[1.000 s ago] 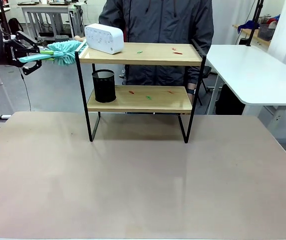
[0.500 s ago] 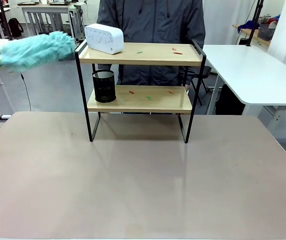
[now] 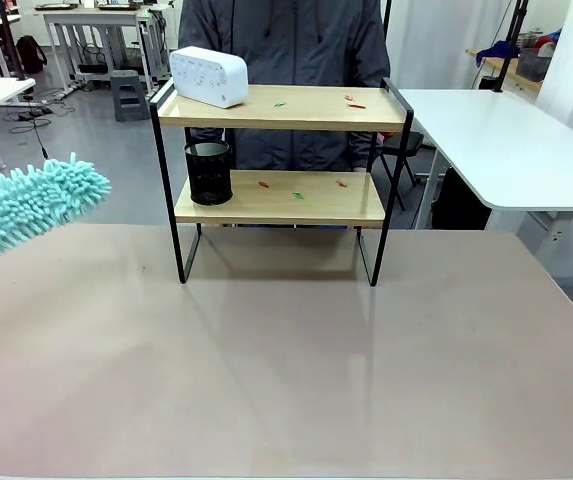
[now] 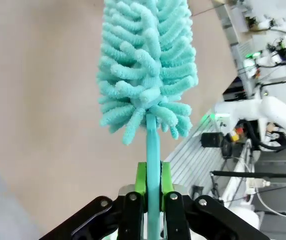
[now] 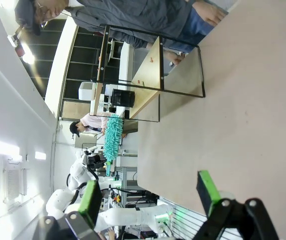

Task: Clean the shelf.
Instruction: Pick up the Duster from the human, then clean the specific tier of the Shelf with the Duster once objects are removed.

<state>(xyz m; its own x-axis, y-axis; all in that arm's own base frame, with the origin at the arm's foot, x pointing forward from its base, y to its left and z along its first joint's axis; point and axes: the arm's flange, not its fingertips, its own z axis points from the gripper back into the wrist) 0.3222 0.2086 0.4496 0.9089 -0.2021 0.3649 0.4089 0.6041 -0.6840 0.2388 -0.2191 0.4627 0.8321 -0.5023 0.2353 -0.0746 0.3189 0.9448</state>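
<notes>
Shelf (image 3: 296, 110): light, stiff frame, likely slides if pushed | duster (image 3: 26, 205), left of shelf: soft head; left gripper (image 4: 152, 200) pinching handle | right gripper (image 5: 148, 194) spread

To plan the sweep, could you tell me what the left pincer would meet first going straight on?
Probably the tan tabletop: the left pincer is shut on the duster, whose head leads and has tabletop behind it, not the shelf. Depth is unclear.

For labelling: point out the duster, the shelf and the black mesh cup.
duster (image 4: 147, 70), left wrist view, fluffy teal head.
shelf (image 3: 316, 110), front view, bare top board.
black mesh cup (image 3: 208, 172), front view, side wall.
</notes>
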